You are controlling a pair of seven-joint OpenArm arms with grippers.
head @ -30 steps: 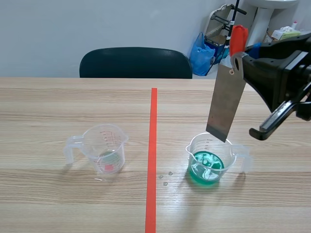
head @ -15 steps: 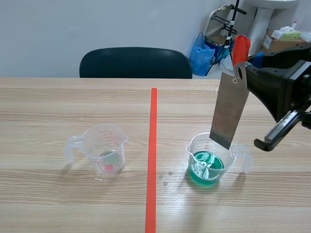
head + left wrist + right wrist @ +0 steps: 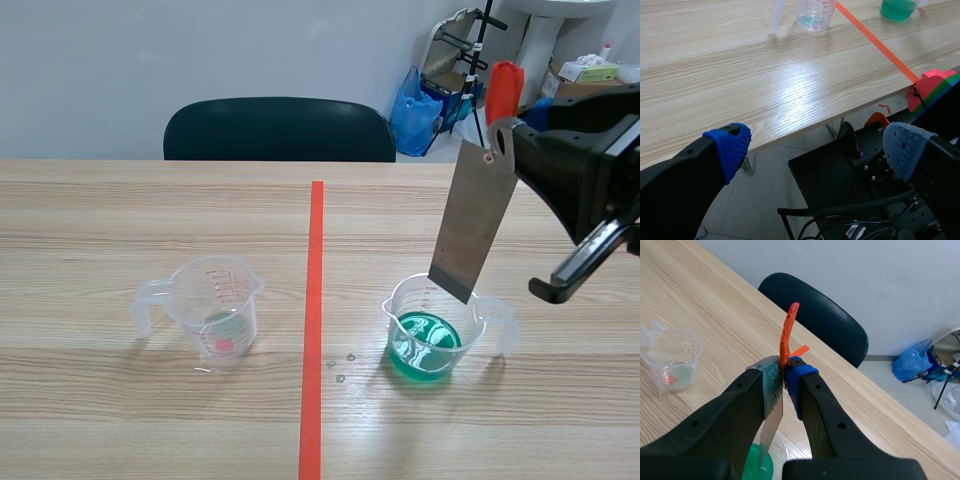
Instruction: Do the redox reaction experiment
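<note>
Since a second ago the right pincer (image 3: pixel 502 132) has drifted a bit away from the tape line and sits further over the handle side of the green beaker (image 3: pixel 435 325). The scraper (image 3: pixel 473 220) went with it. Both beakers are unmoved. The right pincer is clamped on the scraper at the join of blade and handle, and its pads (image 3: pixel 795 382) pinch the flat sides. The scraper has a dull grey metal blade and an orange-red handle (image 3: pixel 503 85) sticking up. It hangs tilted, low corner right at the green beaker's mouth; whether it touches the liquid is unclear. The green beaker is clear plastic with a handle, holding shallow green liquid (image 3: pixel 425 345). Small droplets (image 3: pixel 340 366) lie just beside it on the worktop (image 3: pixel 150 220). The second clear beaker (image 3: pixel 215 305) stands well apart from the green beaker, across the tape line, with red markings and only a faint tint at the bottom. The left pincer (image 3: pixel 819 144) has fingers spread wide with nothing between them, off the worktop's near edge, far from the green beaker.
</note>
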